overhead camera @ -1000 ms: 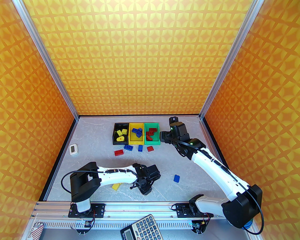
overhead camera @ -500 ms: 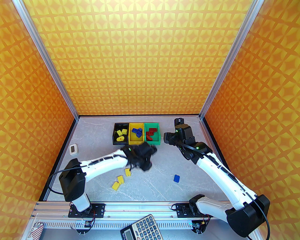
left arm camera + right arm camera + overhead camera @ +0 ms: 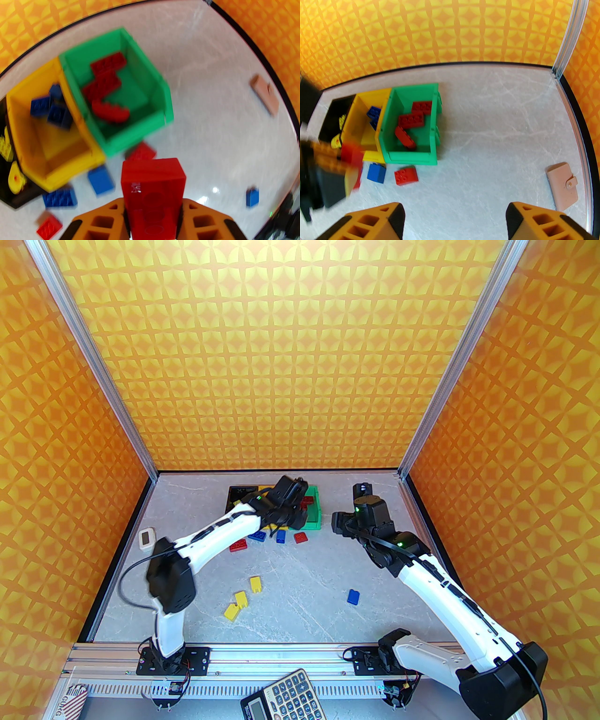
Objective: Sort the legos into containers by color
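Note:
My left gripper (image 3: 152, 211) is shut on a red lego (image 3: 152, 185), and it hangs just in front of the green container (image 3: 150, 77), which holds three red legos. In the top view the left gripper (image 3: 290, 500) hovers over the containers: black (image 3: 234, 495) on the left, green (image 3: 313, 523) on the right, the yellow one mostly hidden by the arm. The yellow container (image 3: 65, 150) holds blue legos. Loose legos lie in front: red (image 3: 238, 545), blue (image 3: 257, 536), blue (image 3: 281, 536), red (image 3: 301, 537). My right gripper (image 3: 454, 218) is open and holds nothing, to the right of the containers.
Three yellow legos (image 3: 240, 599) and a blue one (image 3: 353, 596) lie mid-table. A white timer (image 3: 146, 538) sits by the left wall, a pink wallet (image 3: 562, 185) by the right wall, and a calculator (image 3: 283, 697) lies in front of the rail.
My left arm has swung from the near middle of the table up to the containers with the red lego, uncovering yellow legos. The right gripper has drawn back slightly to the right.

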Robot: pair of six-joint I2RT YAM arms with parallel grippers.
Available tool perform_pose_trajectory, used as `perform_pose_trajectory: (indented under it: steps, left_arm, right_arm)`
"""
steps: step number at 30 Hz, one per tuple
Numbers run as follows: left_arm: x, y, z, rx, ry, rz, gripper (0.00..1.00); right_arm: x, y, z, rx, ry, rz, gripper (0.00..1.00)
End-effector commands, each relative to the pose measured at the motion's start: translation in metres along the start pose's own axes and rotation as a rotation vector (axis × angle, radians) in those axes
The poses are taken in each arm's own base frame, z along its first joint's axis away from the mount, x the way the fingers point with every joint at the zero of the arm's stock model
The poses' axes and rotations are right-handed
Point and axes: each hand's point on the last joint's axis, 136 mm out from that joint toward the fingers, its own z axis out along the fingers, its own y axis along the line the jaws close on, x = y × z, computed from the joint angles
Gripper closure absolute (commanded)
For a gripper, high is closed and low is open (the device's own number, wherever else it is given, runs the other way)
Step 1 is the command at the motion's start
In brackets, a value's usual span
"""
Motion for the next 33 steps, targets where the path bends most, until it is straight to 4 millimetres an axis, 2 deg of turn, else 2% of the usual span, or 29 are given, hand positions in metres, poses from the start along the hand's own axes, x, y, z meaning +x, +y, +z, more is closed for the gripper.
perform_pose_trajectory:
  steps: [1,5,9,10,13,15,19,25,28,33]
  left_arm:
    - [-0.033,0.011,0.009,-0.017,-0.082,-0.049,0.71]
    - [-0.050,0.009,0.032,-0.005,-0.108,-0.016,0.69]
    - [-0.058,0.012,0.056,-0.002,-0.109,-0.018,0.65]
    - [-0.061,0.014,0.060,-0.004,-0.111,-0.025,0.62]
    - [-0.064,0.021,0.074,0.000,-0.108,-0.032,0.42]
    - [-0.069,0.023,0.072,0.004,-0.113,-0.031,0.33]
    - [-0.073,0.020,0.048,0.012,-0.135,-0.019,0.30]
    - [-0.067,0.021,-0.013,0.016,-0.184,-0.028,0.27]
    - [-0.052,0.028,-0.035,-0.005,-0.180,-0.035,0.25]
    - [-0.024,0.041,-0.061,-0.045,-0.169,-0.050,0.25]
  right_arm:
    - [0.007,-0.001,0.000,-0.006,0.019,0.004,0.25]
    - [0.013,-0.003,-0.001,-0.004,0.030,0.003,0.25]
    - [0.019,-0.004,0.001,-0.001,0.043,0.003,0.25]
    - [0.020,-0.003,0.002,-0.005,0.047,0.002,0.25]
    - [0.024,-0.001,0.004,-0.017,0.061,0.006,0.25]
    - [0.027,0.000,0.007,-0.020,0.072,0.003,0.25]
    - [0.036,-0.001,0.013,-0.009,0.101,-0.006,0.25]
    - [0.056,0.000,0.028,-0.006,0.163,-0.014,0.25]
    - [0.068,0.007,0.036,-0.038,0.198,-0.014,0.26]
    - [0.082,0.032,0.054,-0.135,0.230,0.000,0.27]
